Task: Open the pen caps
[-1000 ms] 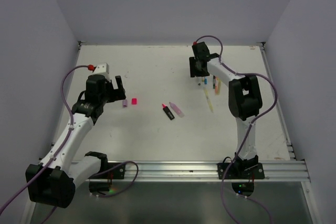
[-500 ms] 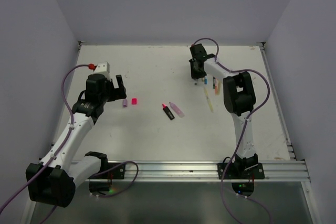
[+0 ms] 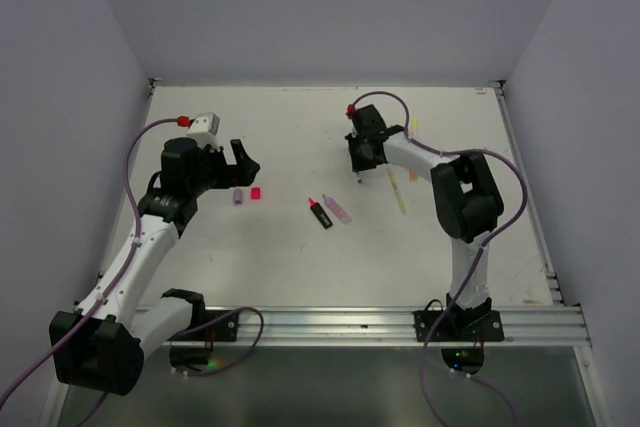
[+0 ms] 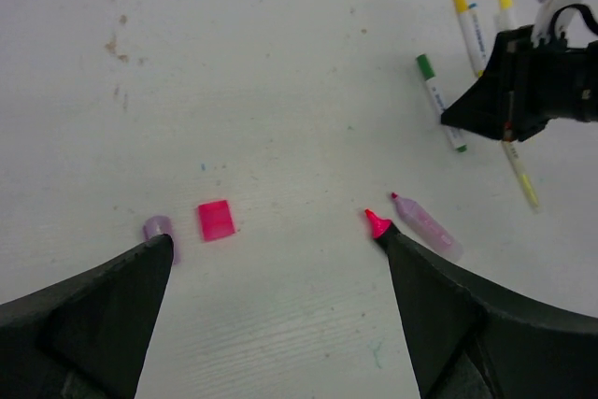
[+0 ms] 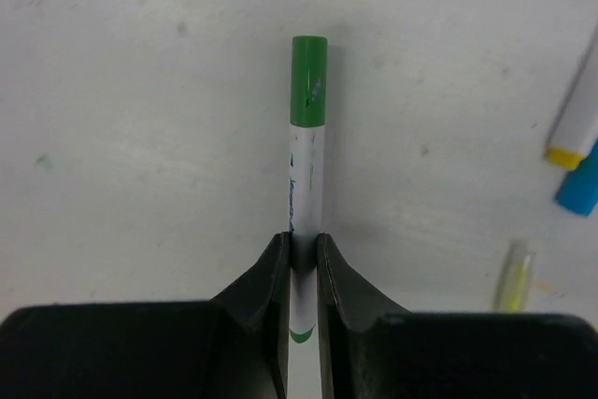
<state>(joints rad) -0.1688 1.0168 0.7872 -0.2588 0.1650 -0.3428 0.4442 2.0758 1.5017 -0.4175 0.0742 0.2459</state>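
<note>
My right gripper [image 5: 301, 249] is shut on a white pen [image 5: 306, 175] whose green cap [image 5: 308, 81] points away from the fingers. From above, this gripper [image 3: 362, 159] is at the back centre-right of the table. I cannot tell whether the pen is lifted or resting on the table. My left gripper [image 4: 277, 245] hangs open over the table, holding nothing. Ahead of it lie a loose pink cap [image 4: 215, 220] and a lilac cap [image 4: 157, 228]. An uncapped black-and-pink highlighter [image 4: 377, 224] and an uncapped lilac pen [image 4: 425, 226] lie by its right finger.
More pens lie to the right of my right gripper: a thin yellow one [image 3: 398, 190] and a small cluster [image 3: 412, 162], with a yellow-tipped pen [image 5: 579, 128] and a blue tip [image 5: 581, 189] close by. Grey walls [image 3: 60, 97] enclose the white table [image 3: 300, 267].
My right gripper has closed on the green-capped pen and moved left and nearer, away from the pen cluster. My left gripper has shifted slightly right and stays open.
</note>
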